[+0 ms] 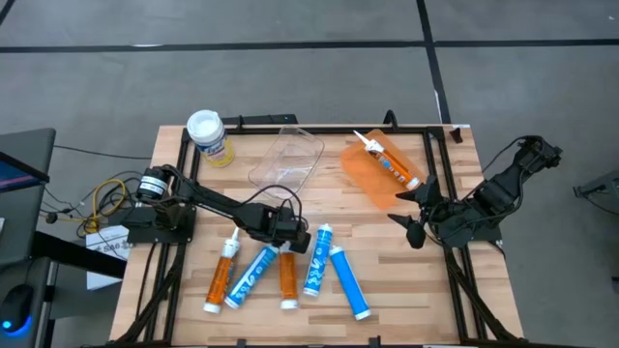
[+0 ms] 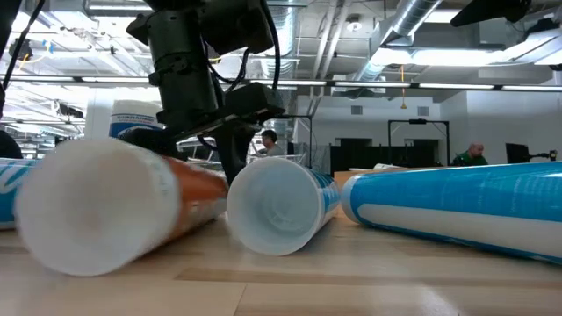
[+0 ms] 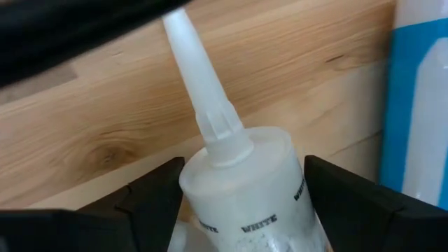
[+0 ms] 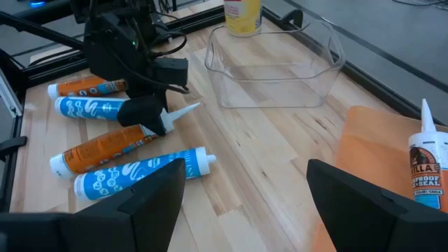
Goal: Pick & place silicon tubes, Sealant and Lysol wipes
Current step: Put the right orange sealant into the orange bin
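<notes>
An orange cartridge [image 1: 288, 275] with a white nozzle lies among the cartridges at the table's near middle. My left gripper [image 1: 285, 235] is shut on its nozzle end, which fills the left wrist view [image 3: 241, 189]. The Lysol wipes [image 1: 209, 137], a round canister with a white lid and yellow label, stand upright at the far left. A sealant tube [image 1: 387, 162] lies on an orange tray [image 1: 363, 184]. My right gripper [image 1: 414, 215] is open and empty near the right edge, beside the tray. My left gripper pinches the orange cartridge's white shoulder [image 3: 199, 182], just behind the nozzle, between its two fingers. The fingers come from above and lie across the cartridge. The cartridge's flat base end [image 2: 88, 206] rests on the table, and the nozzle [image 4: 183, 110] sticks out past the fingers.
A clear plastic bin [image 1: 287, 157] stands at the far middle. Another orange cartridge [image 1: 222, 273] and three blue ones [image 1: 253, 274] [image 1: 317, 259] [image 1: 348, 282] lie close around the held one. Bare wood shows between the bin and the cartridges.
</notes>
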Robot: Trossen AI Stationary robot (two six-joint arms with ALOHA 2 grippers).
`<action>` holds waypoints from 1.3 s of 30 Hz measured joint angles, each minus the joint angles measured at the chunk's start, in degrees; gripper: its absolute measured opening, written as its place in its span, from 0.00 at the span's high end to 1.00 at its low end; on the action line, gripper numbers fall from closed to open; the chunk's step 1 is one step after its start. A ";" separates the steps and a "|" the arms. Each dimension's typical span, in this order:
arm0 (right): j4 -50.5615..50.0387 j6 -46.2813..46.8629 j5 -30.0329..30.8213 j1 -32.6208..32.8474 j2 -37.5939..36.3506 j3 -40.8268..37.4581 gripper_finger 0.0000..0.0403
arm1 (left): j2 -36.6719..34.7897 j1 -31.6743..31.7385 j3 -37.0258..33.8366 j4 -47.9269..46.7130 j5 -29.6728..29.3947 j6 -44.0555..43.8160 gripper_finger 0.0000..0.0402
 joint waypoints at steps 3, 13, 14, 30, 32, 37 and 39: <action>0.00 0.02 0.00 0.00 0.01 0.00 0.28 | 0.04 0.02 0.00 -0.89 0.00 -1.14 0.31; 0.00 0.02 -0.02 0.00 0.02 0.00 0.28 | 0.07 0.40 -0.02 -2.99 -4.22 -2.67 0.36; 0.00 0.02 -0.02 0.00 0.02 0.00 0.28 | 0.07 0.69 -0.02 -3.16 -4.47 -2.69 0.36; 0.01 0.04 -0.04 0.00 0.02 0.00 0.28 | 0.15 1.90 -0.07 -3.26 -6.06 -2.36 0.38; 0.02 0.04 -0.05 0.00 0.02 0.00 0.28 | 0.15 1.90 -0.07 -2.82 -6.10 -2.34 0.40; 0.02 0.04 -0.07 0.00 0.09 0.00 0.28 | 0.20 1.90 -0.11 -0.05 -6.07 -2.13 0.40; 0.02 0.04 -0.07 0.00 0.39 0.02 0.28 | 0.20 1.90 -0.11 1.23 -6.03 -0.94 0.39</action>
